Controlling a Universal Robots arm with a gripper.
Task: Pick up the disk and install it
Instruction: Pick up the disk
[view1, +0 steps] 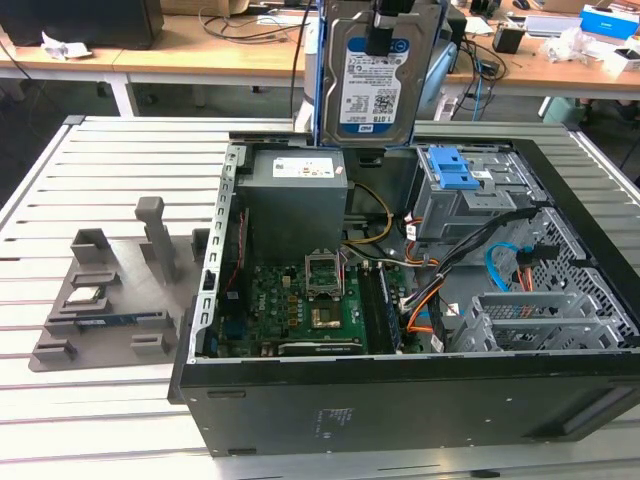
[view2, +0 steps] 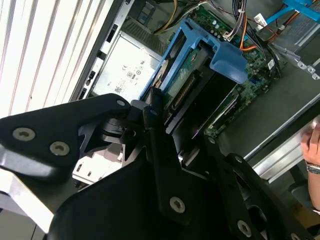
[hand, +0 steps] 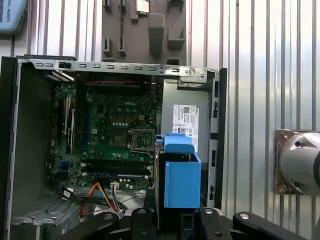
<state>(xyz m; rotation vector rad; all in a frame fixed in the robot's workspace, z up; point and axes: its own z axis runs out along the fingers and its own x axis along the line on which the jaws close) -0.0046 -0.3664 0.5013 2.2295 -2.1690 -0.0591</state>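
Note:
The disk (view1: 375, 90) hangs upright above the back of the open computer case (view1: 400, 400), its white-and-blue label facing the exterior view and blue rails along its sides. My gripper (view1: 383, 30) is shut on its upper edge, one dark finger lying over the label side. In the second wrist view the black fingers (view2: 152, 112) clamp the disk (view2: 195, 75), edge on, with its blue bracket end pointing at the motherboard. The first wrist view looks down past the blue bracket (hand: 181, 175) of the disk into the case.
Inside the case are a grey power supply (view1: 297, 200), a green motherboard (view1: 310, 300), a drive cage with a blue latch (view1: 450, 170) and orange and blue cables (view1: 500, 265). A grey fixture tray (view1: 105, 300) lies on the exterior view's left. A person's hand (view2: 312, 145) is near the case.

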